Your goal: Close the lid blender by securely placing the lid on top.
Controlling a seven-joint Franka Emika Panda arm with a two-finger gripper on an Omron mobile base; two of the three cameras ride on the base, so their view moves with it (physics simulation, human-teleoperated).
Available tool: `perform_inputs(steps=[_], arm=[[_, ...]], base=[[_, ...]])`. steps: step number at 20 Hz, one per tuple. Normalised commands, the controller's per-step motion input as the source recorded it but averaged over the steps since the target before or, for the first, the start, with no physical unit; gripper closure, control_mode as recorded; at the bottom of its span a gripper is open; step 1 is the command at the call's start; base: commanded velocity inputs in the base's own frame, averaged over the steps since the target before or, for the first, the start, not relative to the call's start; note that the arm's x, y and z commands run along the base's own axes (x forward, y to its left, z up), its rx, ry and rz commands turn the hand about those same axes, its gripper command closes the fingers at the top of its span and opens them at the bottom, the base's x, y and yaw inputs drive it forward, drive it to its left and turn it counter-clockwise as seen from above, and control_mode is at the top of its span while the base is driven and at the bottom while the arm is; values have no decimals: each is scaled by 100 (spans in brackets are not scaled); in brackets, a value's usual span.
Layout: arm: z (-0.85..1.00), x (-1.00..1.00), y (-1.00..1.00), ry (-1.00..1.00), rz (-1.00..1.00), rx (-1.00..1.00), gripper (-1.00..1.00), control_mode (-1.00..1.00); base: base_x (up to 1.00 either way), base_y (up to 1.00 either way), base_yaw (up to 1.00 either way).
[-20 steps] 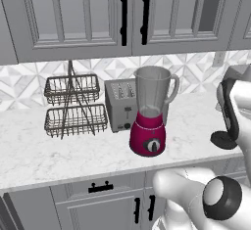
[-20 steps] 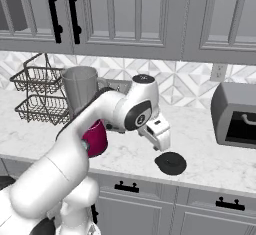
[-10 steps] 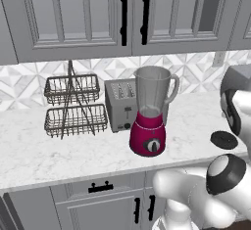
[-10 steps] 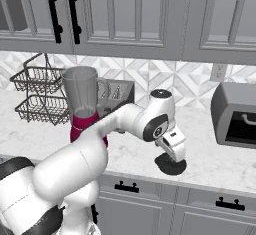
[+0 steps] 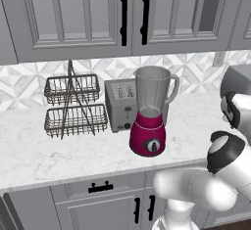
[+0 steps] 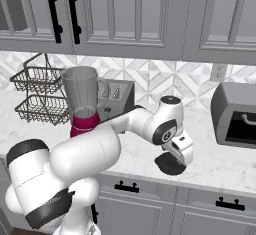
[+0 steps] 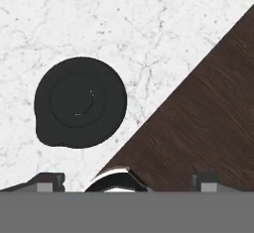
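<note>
The blender (image 5: 150, 114) stands on the marble counter (image 5: 59, 148) with its clear greyish jar upright on the magenta base, black dial facing the near edge and handle on the right. The jar's mouth is uncovered, and nothing shows through its walls. Just behind and left of it sits a boxy silver two-slot toaster (image 5: 119, 104), nearly touching the jar. Farther left stands a two-tier wire basket rack (image 5: 72, 107); both tiers look bare.

The lid (image 6: 170, 164), a round black disc, lies flat on the counter well to the right of the blender, close to the near edge. In the hand view the lid (image 7: 80, 102) rests on the white marble, with the counter's edge and dark wood floor (image 7: 208, 128) running diagonally beside it.

The gripper (image 6: 181, 152) hangs just above the lid, pointing down, apart from it. Its two dark tips (image 7: 45, 181) are set well apart at the bottom of the hand view, with nothing between them, and the lid lies off to one side of the gap.

A grey microwave (image 6: 235, 114) sits on the counter farther right. Grey cabinet doors (image 5: 132, 13) with black handles hang above, over a patterned tile backsplash.
</note>
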Motion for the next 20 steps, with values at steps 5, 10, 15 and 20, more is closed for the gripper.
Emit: perform_inputs(steps=[5,10,15,20], arm=[[-10,30,-5,4,17,0,-100,-100],[-10,11,-1,5,29,4,-100,-100],[-43,14,0,6,26,7,-100,-100],[-45,13,0,0,17,2,-100,-100]], base=[[0,0,0],[0,0,0],[0,0,0],[0,0,0]])
